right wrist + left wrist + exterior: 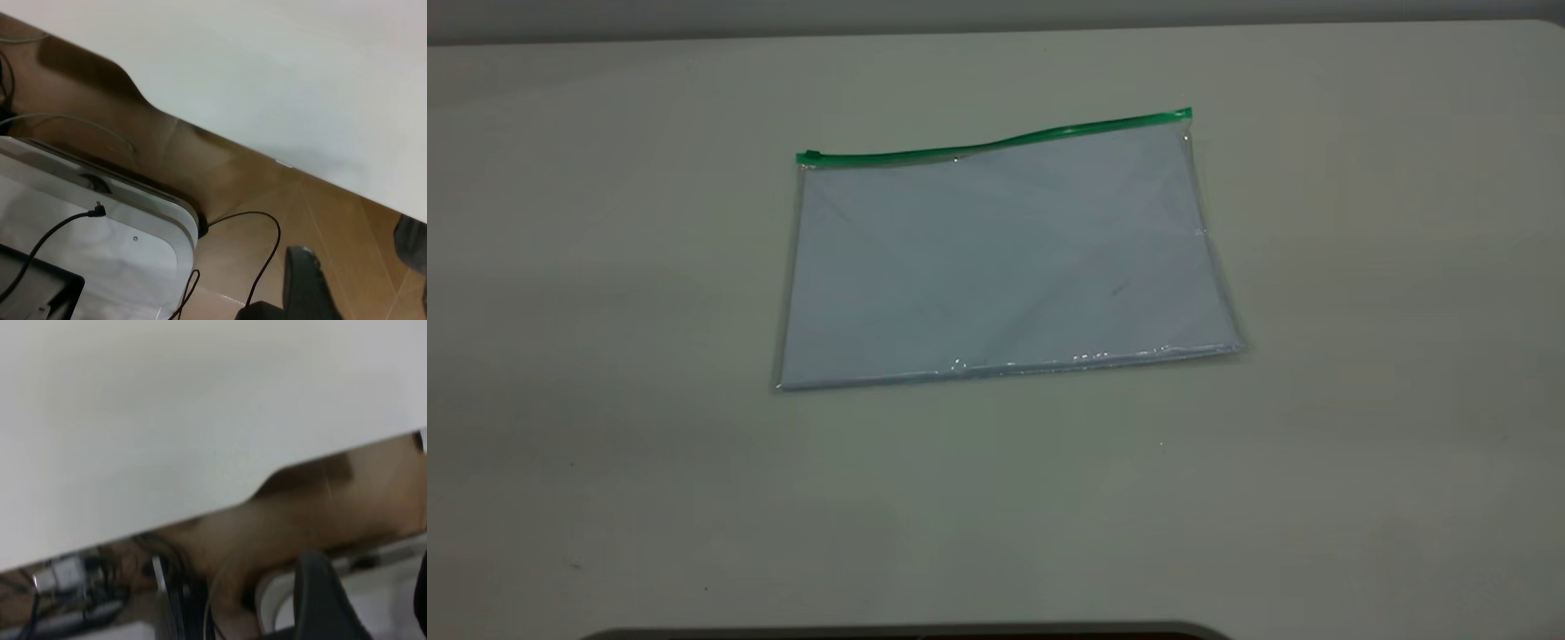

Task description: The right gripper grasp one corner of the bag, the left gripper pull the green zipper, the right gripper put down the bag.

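Bag lies flat mid-tabletop, green zipper along far edge, slider at its left end; both pincers off-table, part open, so right pincer should come in low on the far-right corner, clear of the zipper track.

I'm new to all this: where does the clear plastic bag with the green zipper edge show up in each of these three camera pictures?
Exterior view: the clear plastic bag lies flat at the middle of the pale table, its green zipper on the far edge.
Left wrist view: not in it.
Right wrist view: not in it.
Shared landmark: the pale table.
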Controlling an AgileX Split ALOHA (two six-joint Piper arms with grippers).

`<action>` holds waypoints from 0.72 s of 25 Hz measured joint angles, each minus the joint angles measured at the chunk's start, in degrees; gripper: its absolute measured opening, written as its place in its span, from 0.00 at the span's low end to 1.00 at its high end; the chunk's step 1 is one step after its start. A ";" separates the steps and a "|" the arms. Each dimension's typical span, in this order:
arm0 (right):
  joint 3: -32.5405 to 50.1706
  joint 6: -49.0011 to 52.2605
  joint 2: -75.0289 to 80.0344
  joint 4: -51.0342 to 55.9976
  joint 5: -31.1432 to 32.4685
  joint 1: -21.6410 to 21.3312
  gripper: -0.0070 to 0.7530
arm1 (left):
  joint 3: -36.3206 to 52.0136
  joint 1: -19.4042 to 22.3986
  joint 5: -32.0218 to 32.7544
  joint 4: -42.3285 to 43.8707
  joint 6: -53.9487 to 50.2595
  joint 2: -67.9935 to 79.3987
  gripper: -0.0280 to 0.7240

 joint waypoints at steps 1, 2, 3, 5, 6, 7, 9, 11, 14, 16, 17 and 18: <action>0.00 0.00 -0.14 -0.04 0.00 0.00 0.60 | 0.00 0.00 0.00 0.00 -0.03 -1.80 0.58; 0.00 0.00 -0.20 -0.06 0.00 0.00 0.60 | 0.00 0.00 0.11 0.00 -0.03 -3.27 0.58; 0.00 0.00 -0.20 -0.11 0.00 0.00 0.60 | 0.00 0.00 0.17 0.00 -0.03 -5.30 0.58; 0.00 0.00 -0.20 -0.11 0.00 0.00 0.60 | 0.00 0.00 0.28 0.00 -0.07 -8.31 0.58; 0.00 0.00 -0.20 -0.11 0.00 0.00 0.60 | 0.00 0.00 0.33 0.00 -0.07 -9.62 0.58; 0.00 0.00 -0.20 -0.11 0.00 0.00 0.60 | 0.00 0.00 0.41 0.00 -0.07 -11.35 0.58; 0.00 0.00 -0.32 -0.11 0.00 0.00 0.60 | 0.00 0.00 0.72 0.00 -0.09 -13.57 0.58; 0.00 0.00 -1.73 0.05 0.00 -0.66 0.60 | 0.00 0.00 1.10 0.00 -0.09 -15.82 0.58; 0.05 0.00 -6.61 1.05 0.06 -7.29 0.60 | 0.00 0.00 1.21 0.00 -0.09 -18.16 0.58; 0.05 0.00 -10.86 1.16 0.19 -11.95 0.60 | 0.00 0.00 1.32 0.00 -0.09 -19.02 0.58; 0.05 0.00 -13.51 1.16 0.27 -13.98 0.60 | 0.00 0.00 1.37 0.00 -0.09 -19.20 0.58; 0.05 0.00 -16.32 1.16 0.39 -15.44 0.60 | 0.00 0.00 1.37 0.00 -0.09 -19.28 0.58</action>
